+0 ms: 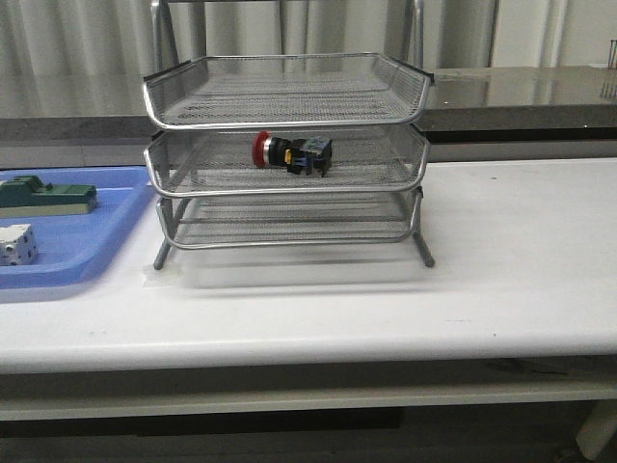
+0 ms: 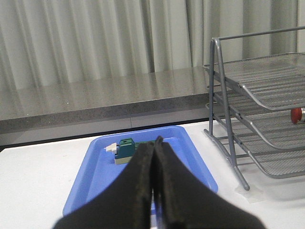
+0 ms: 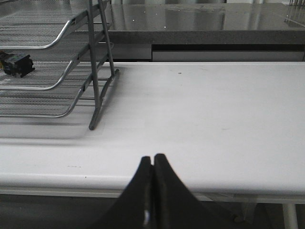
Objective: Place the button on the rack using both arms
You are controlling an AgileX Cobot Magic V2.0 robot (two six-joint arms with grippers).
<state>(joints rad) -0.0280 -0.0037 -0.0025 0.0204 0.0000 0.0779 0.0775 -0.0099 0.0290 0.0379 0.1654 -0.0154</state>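
Front view gives me the clearest read: the button [image 1: 292, 154] lies on its side in the middle tier of the rack [image 1: 286, 116], red cap pointing to the left and black rear block to the right, roughly centred across the tray. The rack stands on the white table [image 1: 501, 251] on its metal legs, all three mesh trays stacked one above the other. To its left I see the blue tray [image 1: 72, 256], just beside the rack's left leg, with a green block [image 1: 46, 196] near its far edge and a white cube-like part [image 1: 17, 243] closer to me. Neither arm shows in this view.

From the left wrist camera, my left gripper [image 2: 153, 143] has its two black fingers pressed together with nothing between them. Past the tips I see the blue tray with the green block on it, and off to the side the rack's leg and tiers, with a sliver of the button's red cap at the frame edge.

From the right wrist camera, my right gripper [image 3: 153, 160] is likewise closed tip to tip and empty, hanging over bare table near its front edge, well apart from the rack. The button's dark rear end is visible there on the middle tier.
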